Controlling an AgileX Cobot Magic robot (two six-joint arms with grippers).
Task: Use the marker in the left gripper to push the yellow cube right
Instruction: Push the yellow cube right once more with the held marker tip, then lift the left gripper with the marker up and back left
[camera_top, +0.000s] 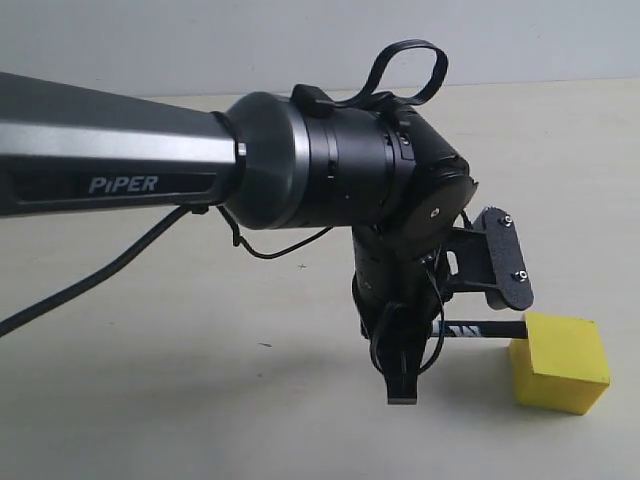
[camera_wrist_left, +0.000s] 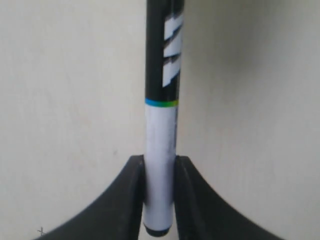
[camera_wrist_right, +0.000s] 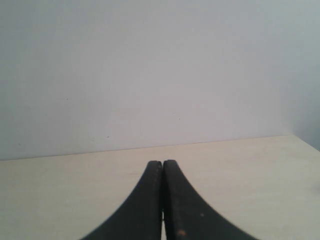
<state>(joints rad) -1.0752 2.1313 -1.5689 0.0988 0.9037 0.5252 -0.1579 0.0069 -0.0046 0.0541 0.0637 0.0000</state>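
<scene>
My left gripper hangs from the thick black and grey arm, low over the table, shut on the marker. The marker lies level and points right; its black end reaches the left face of the yellow cube, which sits on the table at the lower right. In the left wrist view the marker's white barrel is pinched between the two black fingers, and its black part runs out of the picture; the cube is out of that view. My right gripper is shut with nothing in it, above bare table.
A black cable trails from the left arm across the table at the left. The pale table ends at a plain grey wall behind.
</scene>
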